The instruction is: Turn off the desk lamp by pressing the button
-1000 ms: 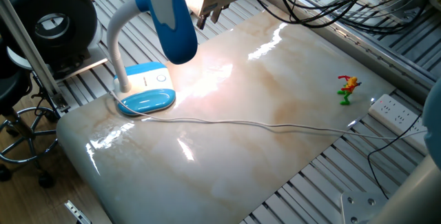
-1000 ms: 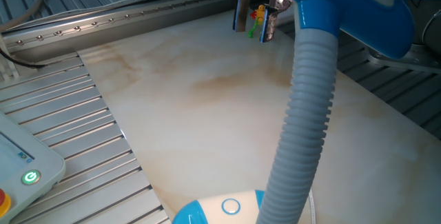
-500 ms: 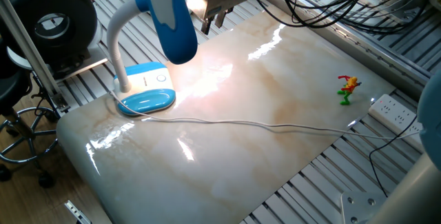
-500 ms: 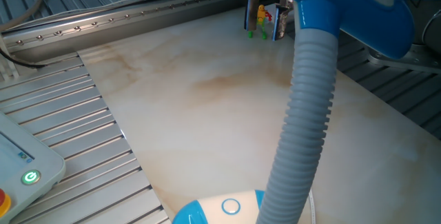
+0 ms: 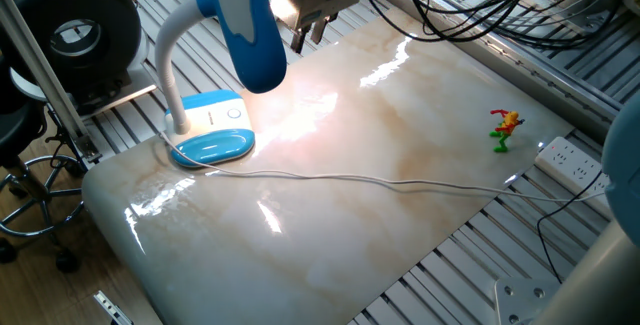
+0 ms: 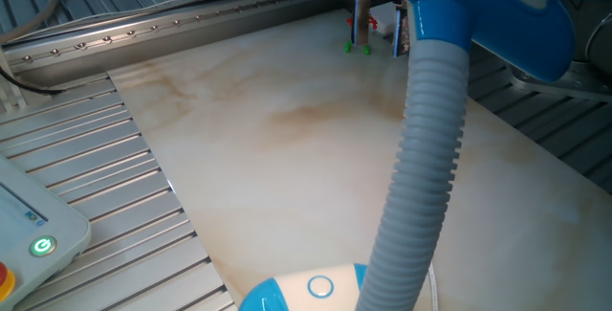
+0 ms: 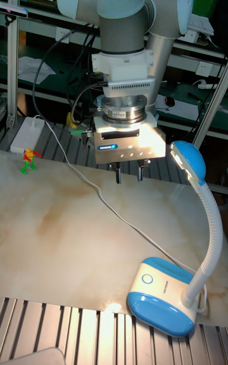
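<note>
A: Where is the lamp, and where is your hand?

B: The desk lamp (image 7: 170, 289) sits lower right in the tall fixed view, oval blue base on the marble surface (image 5: 400, 145), gooseneck curving up to the lit head. The button (image 7: 148, 279) is the small ringed circle on the base's white panel, facing up. My hand (image 7: 128, 177) hangs mid-frame, above the surface, up and left of the base and well apart from it. Fingers (image 7: 118, 176) point straight down with a clear narrow gap between the tips, holding nothing.

A: How do you press it well?

B: My judgement: travel toward the base first while high, then descend. The lamp head (image 5: 245, 25) overhangs close beside my hand in one fixed view, so I'd approach from the open side to avoid knocking it. One fingertip should land square on the ring's centre; with the gap as it is, a centred hand could straddle the button, so offset or close up. Press lightly, straight down, since the base looks light and could slide.

A: Counts?

B: One lamp, one button, one white cord (image 5: 380, 179) across the surface, one small toy figure (image 5: 505, 129) right of centre, one power strip (image 5: 578, 164) at the far right edge.
</note>
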